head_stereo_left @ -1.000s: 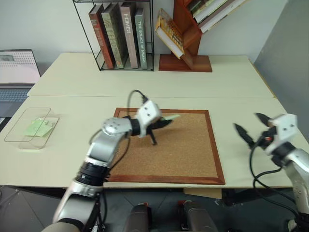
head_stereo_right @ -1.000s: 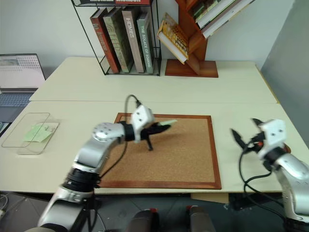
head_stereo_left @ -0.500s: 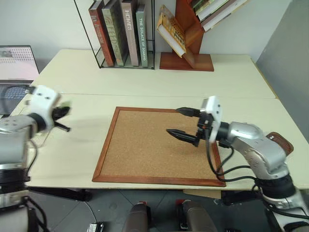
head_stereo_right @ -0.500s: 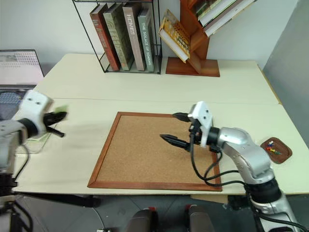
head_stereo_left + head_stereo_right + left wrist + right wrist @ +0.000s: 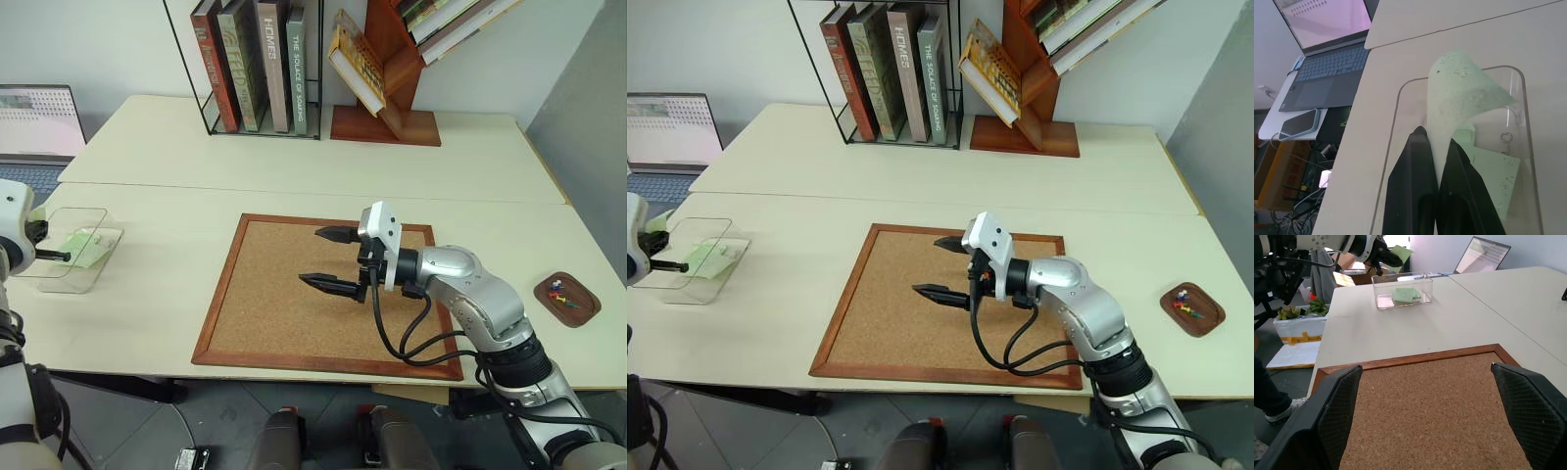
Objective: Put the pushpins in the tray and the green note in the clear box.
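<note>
My left gripper (image 5: pixel 1437 141) is shut on the green note (image 5: pixel 1459 88), a pale mint slip that stands up curled from between its fingers. It hangs right over the clear box (image 5: pixel 98 277) at the table's far left, where other green slips (image 5: pixel 83 247) lie. My right gripper (image 5: pixel 328 259) is open and empty, pointing left just above the cork board (image 5: pixel 294 323). The tray (image 5: pixel 580 311), a small reddish-brown dish, sits at the far right with the pushpins (image 5: pixel 558 292) in it.
A laptop (image 5: pixel 34 117) stands beyond the clear box at the far left. A wire rack of books (image 5: pixel 255 69) and a slanted wooden bookshelf (image 5: pixel 382 78) line the back of the table.
The left gripper has carried the green note from the cork board leftwards to above the clear box. The right gripper, still open, has swung from the right side to over the board.
</note>
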{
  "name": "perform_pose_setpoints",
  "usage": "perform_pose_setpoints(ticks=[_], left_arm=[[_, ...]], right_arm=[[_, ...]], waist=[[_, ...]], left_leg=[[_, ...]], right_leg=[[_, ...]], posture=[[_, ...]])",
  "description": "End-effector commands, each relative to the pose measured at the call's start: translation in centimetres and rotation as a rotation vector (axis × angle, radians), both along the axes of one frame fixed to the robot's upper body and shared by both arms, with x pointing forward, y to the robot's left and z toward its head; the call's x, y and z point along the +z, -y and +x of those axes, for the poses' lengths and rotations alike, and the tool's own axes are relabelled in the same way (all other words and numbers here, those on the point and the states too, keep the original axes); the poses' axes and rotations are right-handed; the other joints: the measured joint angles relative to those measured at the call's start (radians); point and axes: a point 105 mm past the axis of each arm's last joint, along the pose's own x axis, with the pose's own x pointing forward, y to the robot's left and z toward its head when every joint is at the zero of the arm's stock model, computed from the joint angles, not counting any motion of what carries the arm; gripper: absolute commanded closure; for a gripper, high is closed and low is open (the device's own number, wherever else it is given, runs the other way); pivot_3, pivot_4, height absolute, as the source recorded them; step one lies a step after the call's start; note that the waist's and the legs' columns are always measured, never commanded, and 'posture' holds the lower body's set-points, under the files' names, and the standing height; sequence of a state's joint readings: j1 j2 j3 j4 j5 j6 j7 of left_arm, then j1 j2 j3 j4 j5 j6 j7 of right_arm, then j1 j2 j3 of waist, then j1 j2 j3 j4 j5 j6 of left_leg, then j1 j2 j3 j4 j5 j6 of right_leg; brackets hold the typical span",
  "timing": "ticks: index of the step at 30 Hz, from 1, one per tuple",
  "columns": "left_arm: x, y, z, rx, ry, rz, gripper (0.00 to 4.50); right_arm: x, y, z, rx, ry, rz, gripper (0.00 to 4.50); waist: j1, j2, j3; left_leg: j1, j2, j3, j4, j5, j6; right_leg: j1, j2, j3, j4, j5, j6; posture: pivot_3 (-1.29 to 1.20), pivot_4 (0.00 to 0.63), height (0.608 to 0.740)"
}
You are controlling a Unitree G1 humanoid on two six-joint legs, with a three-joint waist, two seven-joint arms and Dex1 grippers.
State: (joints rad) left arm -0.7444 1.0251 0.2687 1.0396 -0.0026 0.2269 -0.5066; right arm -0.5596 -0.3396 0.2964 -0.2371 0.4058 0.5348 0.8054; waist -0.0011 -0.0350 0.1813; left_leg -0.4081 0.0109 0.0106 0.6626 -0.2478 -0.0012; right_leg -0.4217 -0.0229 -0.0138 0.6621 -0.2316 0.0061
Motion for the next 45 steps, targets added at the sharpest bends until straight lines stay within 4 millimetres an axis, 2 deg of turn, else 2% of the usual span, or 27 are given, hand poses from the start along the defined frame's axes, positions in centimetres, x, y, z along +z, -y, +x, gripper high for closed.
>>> perform_pose_setpoints(ticks=[1, 13, 20, 25, 29, 35, 37, 40, 41, 44, 45], left_arm=[[1.0, -0.3, 0.2, 0.019, 0.048, -0.017, 3.66], [1.2, 0.4, 0.8, -0.006, 0.069, -0.045, 1.31], [3.4, 1.3, 0.8, -0.046, 0.129, -0.011, 1.31], [5.6, 3.7, 1.2, -0.117, 0.185, -0.033, 1.31], [8.1, 8.2, 2.1, -0.272, 0.276, -0.016, 1.31], [8.9, 17.1, 3.2, -0.523, 0.349, -0.075, 1.31], [8.8, 19.1, 3.3, -0.569, 0.355, -0.101, 1.31], [7.5, 22.7, 3.4, -0.695, 0.308, -0.045, 1.31], [6.5, 24.2, 3.3, -0.745, 0.285, -0.055, 1.31], [4.5, 26.6, 3.0, -0.822, 0.249, -0.098, 1.31], [2.9, 28.1, 2.6, -0.861, 0.222, -0.123, 1.31]], right_arm=[[1.7, -0.6, -0.7, 0.038, 0.066, 0.025, 0.00], [1.8, -0.4, -0.8, 0.041, 0.068, 0.020, 0.00], [2.0, -0.1, -0.7, 0.034, 0.073, 0.024, 0.00], [2.0, 0.3, -0.5, 0.028, 0.075, 0.027, 0.00], [2.4, 1.0, -0.3, 0.001, 0.078, 0.049, 0.00], [1.7, 4.1, 0.1, -0.114, 0.055, 0.039, 0.00], [1.6, 4.9, 0.1, -0.152, 0.055, 0.042, 0.00], [1.7, 6.5, 0.0, -0.226, 0.072, 0.060, 0.00], [1.4, 7.3, -0.1, -0.260, 0.072, 0.058, 0.00], [0.4, 8.6, -0.4, -0.310, 0.058, 0.035, 0.00], [-0.2, 9.1, -0.8, -0.330, 0.047, 0.025, 0.00]], waist=[[-0.001, 0.000, 0.000], [-0.001, 0.000, 0.000], [-0.002, -0.001, 0.000], [-0.002, -0.001, 0.000], [0.001, -0.001, 0.000], [0.003, -0.001, -0.001], [0.005, -0.001, -0.001], [-0.003, -0.001, -0.001], [-0.005, -0.001, -0.001], [-0.005, -0.001, -0.001], [-0.005, 0.000, -0.001]], left_leg=[[0.000, 0.000, 0.000, 0.000, 0.000, 0.000], [0.000, 0.000, 0.000, 0.000, 0.000, 0.000], [0.000, 0.000, 0.000, 0.000, 0.000, 0.000], [0.000, 0.000, 0.000, 0.000, 0.000, 0.000], [0.000, 0.000, -0.001, 0.000, 0.000, 0.000], [0.000, -0.001, -0.001, 0.001, 0.000, 0.000], [0.000, -0.001, -0.001, 0.001, 0.000, -0.001], [-0.001, -0.001, -0.001, 0.001, 0.000, -0.001], [0.000, -0.001, 0.000, 0.001, 0.000, -0.001], [0.003, 0.000, 0.000, -0.001, 0.000, -0.001], [0.004, 0.000, 0.000, -0.001, 0.000, -0.001]], right_leg=[[0.000, 0.000, 0.000, 0.000, 0.000, 0.000], [0.000, 0.000, 0.000, 0.001, 0.000, 0.000], [0.000, 0.000, 0.000, 0.001, 0.002, -0.003], [0.000, 0.000, 0.000, 0.001, 0.002, -0.004], [0.000, 0.000, 0.000, 0.001, 0.002, -0.004], [0.002, -0.001, 0.001, 0.001, 0.003, -0.004], [0.001, -0.001, 0.001, 0.000, 0.003, -0.004], [0.001, 0.000, 0.002, 0.001, 0.002, -0.003], [0.001, 0.000, 0.002, 0.001, 0.002, -0.003], [0.002, 0.002, 0.003, 0.001, 0.000, 0.000], [0.003, 0.002, 0.003, 0.001, 0.000, -0.001]], posture=[[0.00, 0.150, 0.740], [0.00, 0.150, 0.740], [0.00, 0.150, 0.740], [0.00, 0.150, 0.740], [0.00, 0.150, 0.740], [0.00, 0.150, 0.740], [0.00, 0.150, 0.740], [0.00, 0.150, 0.740], [0.00, 0.150, 0.740], [0.00, 0.150, 0.740], [0.00, 0.150, 0.740]])
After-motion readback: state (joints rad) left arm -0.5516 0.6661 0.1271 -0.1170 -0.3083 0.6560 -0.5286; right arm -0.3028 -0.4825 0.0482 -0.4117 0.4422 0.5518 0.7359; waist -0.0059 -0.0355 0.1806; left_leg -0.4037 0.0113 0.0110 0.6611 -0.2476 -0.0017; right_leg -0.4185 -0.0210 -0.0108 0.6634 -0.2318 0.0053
